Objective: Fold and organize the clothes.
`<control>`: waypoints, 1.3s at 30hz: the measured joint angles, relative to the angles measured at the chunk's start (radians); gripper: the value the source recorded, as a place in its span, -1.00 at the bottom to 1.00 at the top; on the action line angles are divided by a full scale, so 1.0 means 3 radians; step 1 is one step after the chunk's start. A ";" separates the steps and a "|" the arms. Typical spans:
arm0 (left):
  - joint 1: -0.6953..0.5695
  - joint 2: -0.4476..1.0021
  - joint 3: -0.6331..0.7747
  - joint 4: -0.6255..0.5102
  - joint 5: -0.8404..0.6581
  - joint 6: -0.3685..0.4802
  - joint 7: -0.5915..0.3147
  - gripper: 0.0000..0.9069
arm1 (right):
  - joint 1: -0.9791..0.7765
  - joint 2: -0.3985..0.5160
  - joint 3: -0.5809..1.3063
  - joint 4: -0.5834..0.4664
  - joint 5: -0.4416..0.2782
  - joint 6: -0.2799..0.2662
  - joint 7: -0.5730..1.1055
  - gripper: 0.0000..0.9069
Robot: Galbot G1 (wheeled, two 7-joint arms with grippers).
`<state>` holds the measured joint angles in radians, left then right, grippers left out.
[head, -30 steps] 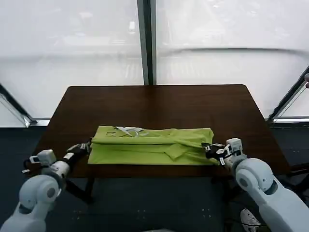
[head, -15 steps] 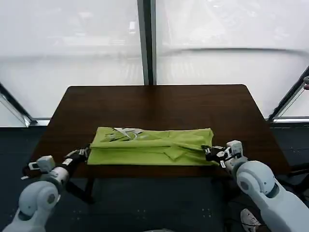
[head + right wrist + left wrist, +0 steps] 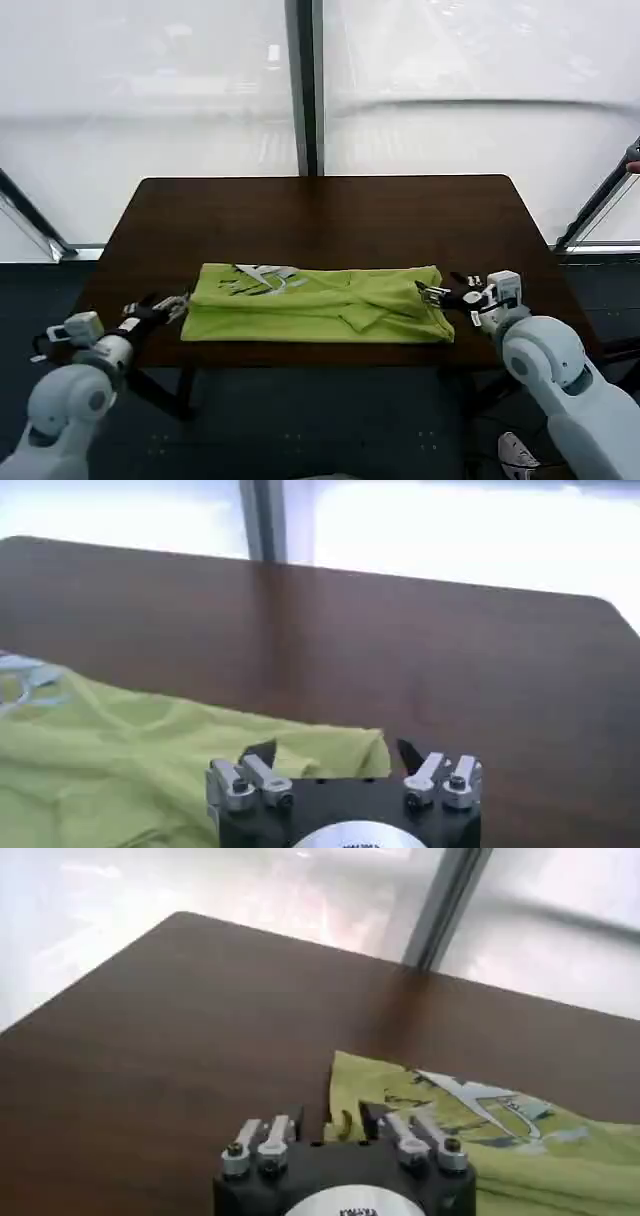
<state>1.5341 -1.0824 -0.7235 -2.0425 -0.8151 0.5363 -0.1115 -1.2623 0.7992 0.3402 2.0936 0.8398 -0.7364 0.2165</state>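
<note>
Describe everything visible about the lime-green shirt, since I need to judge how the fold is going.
The lime yellow-green thin fabric T-shirt lies folded into a long horizontal band near the front edge of the dark brown wooden table. A white printed mark shows on its upper layer toward the robot's left. Soft creases and an overlapping flap sit toward its right end. The left pincer and right pincer are open, one at each end, neither gripping the cloth.

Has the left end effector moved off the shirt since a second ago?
Yes. The left end effector has backed leftward off the T-shirt edge, toward the table's left side, and stands open.
</note>
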 joint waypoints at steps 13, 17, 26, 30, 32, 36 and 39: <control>-0.0028 0.0005 -0.0131 -0.0085 0.0017 0.0107 -0.0040 -1.00 | 0.0156 0.0114 0.0229 -0.0048 -0.0026 0.0000 0.0051 -1.00; -0.0182 -0.0007 -0.0102 0.0002 0.0026 0.0115 -0.0074 -1.00 | 0.0250 0.0261 0.0252 -0.0193 -0.0160 0.0000 0.0042 -1.00; -0.0529 -0.0124 0.0135 0.0215 0.0134 0.0096 -0.0059 0.94 | 0.0337 0.0617 0.0270 -0.0483 -0.0319 0.0032 0.0046 0.94; -0.0680 -0.0165 0.0244 0.0324 0.0154 0.0100 -0.0060 0.94 | 0.0352 0.0728 0.0292 -0.0556 -0.0323 0.0118 0.0070 0.94; -0.0755 -0.0181 0.0290 0.0390 0.0157 0.0101 -0.0058 0.94 | 0.0368 0.0765 0.0300 -0.0584 -0.0324 0.0170 0.0081 0.94; -0.0910 -0.0195 0.0364 0.0517 0.0163 0.0101 -0.0050 0.94 | 0.0409 0.0861 0.0302 -0.0650 -0.0337 0.0223 0.0109 0.94; -0.1000 -0.0213 0.0406 0.0614 0.0166 0.0101 -0.0050 0.94 | 0.0437 0.0921 0.0299 -0.0710 -0.0357 0.0237 0.0128 0.94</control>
<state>1.2340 -1.1463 -0.6019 -1.8583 -0.7655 0.5665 -0.1264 -1.1313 1.0755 0.4299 1.8805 0.7326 -0.6653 0.2549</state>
